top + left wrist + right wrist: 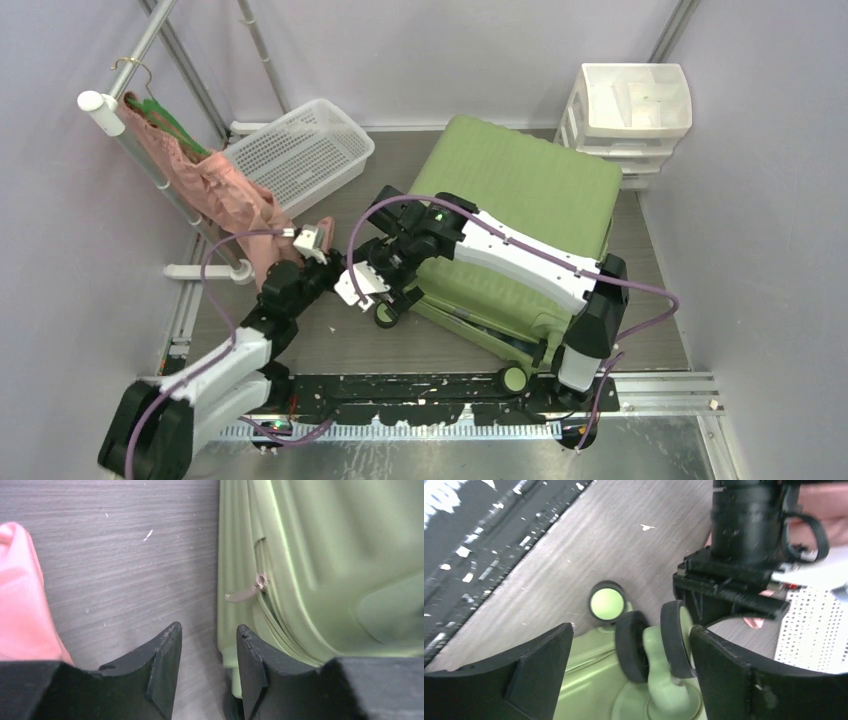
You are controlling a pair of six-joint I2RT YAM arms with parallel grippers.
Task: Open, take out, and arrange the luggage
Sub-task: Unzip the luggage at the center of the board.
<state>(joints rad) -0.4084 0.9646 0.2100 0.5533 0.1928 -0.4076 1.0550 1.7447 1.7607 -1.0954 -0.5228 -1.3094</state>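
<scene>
Grey wood-grain floor (330,345) fills a small booth with pale walls. The suitcase (520,190) lies flat in the middle of it, ribbed green shell up and wheels toward the arms. A white basket (300,150) sits behind it to the left and a white drawer unit (630,110) stands in the far right corner. A pink garment (225,190) hangs on a rail at the left.

Both grippers work at the suitcase's near left corner. The left gripper (207,630) has its fingers partly spread with nothing between them, and it hovers over bare floor just beside the case's edge. The zip pull (242,595) sticks out a little ahead of it, untouched. The right gripper (631,630) stands wide open, straddling a double wheel (674,640) without clamping it.

By my reading, the task is near its start. In the overhead view the lid lies over the shell, but the near side gapes open, showing the dark inside. The zip track below the pull looks dark, parted, but I cannot tell how far. Unzipping the rest of the case, lifting the lid, taking things out and arranging them all remain.
</scene>
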